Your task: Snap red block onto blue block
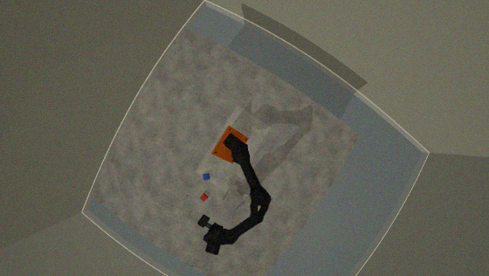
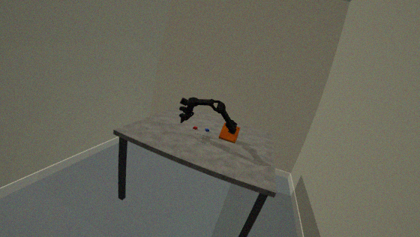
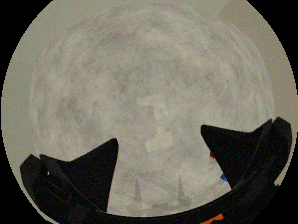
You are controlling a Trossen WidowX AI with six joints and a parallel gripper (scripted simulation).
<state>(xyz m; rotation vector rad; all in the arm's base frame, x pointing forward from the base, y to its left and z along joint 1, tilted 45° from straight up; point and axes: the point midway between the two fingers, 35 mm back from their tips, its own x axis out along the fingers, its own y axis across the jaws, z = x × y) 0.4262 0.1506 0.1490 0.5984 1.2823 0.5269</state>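
Plainly apart: red and blue blocks on the table, pincer spread above

Currently the gripper (image 1: 209, 233) (image 2: 182, 114) (image 3: 160, 133) stands wide open with nothing between its fingers. It hangs above the table (image 1: 153, 131) (image 2: 150, 140) (image 3: 150, 75), at the end of the bent black arm (image 1: 250, 175) (image 2: 225, 114).

The red block (image 1: 203, 197) (image 2: 195, 127) (image 3: 213, 155) sits on the grey, mottled tabletop, ungripped. Near it, but not touching, sits the blue block (image 1: 206, 176) (image 2: 207, 130) (image 3: 224, 177). The two are not joined. From the top, red lies between blue and the gripper, while blue is the nearer of the pair to the orange plate (image 1: 221, 153) (image 2: 225, 136) (image 3: 215, 219) under the arm's foot. Red looks turned at an angle to blue in that view.

The wrist view shows the two black fingers well apart, with bare tabletop visible between their tips. Both blocks peek out at the inner edge of the finger on the picture's right, which partly hides them; red shows above blue there. A sliver of the orange plate appears at the bottom.

The arm rises from its plate, bends at the elbow and reaches over toward the gripper. Its shadow falls across the table. Dark legs (image 2: 122, 169) carry the table over a bluish floor (image 1: 314, 210) (image 2: 75, 210).
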